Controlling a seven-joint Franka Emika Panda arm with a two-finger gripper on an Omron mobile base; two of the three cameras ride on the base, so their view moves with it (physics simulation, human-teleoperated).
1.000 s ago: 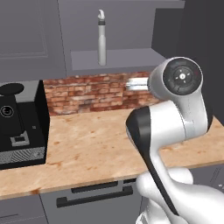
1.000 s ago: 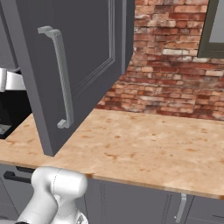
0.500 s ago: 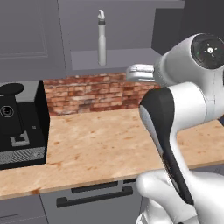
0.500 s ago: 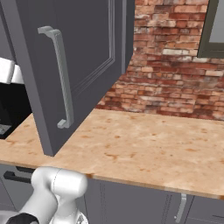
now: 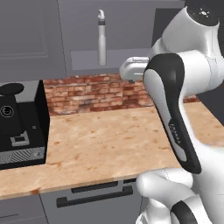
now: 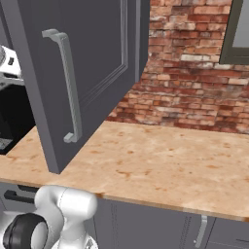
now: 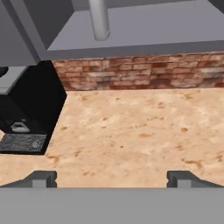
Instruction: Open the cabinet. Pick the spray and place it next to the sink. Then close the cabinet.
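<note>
The cabinet stands open: its dark-grey door (image 6: 92,73) with the silver bar handle (image 6: 65,87) swings out over the counter. Inside, the spray (image 5: 101,39), a slim pale bottle with a trigger head, stands upright on the cabinet shelf (image 5: 113,59). In the hand view its lower body (image 7: 99,17) shows at the top edge. My gripper (image 5: 127,70) hovers just right of the shelf's front and below the spray, clear of it. The gripper (image 7: 112,179) is open with nothing between the fingertips (image 7: 43,178). The sink is out of view.
A black coffee machine (image 5: 19,127) sits on the wooden counter (image 5: 109,140) at the left, also seen as the black coffee machine (image 7: 26,113). A brick backsplash (image 5: 96,92) runs behind. Drawer fronts with black handles (image 5: 94,197) lie below the counter edge.
The arm has lifted, and the hand rose to shelf height and edged left toward the open cabinet. The jaws stayed open. The spray and the door have not moved.
</note>
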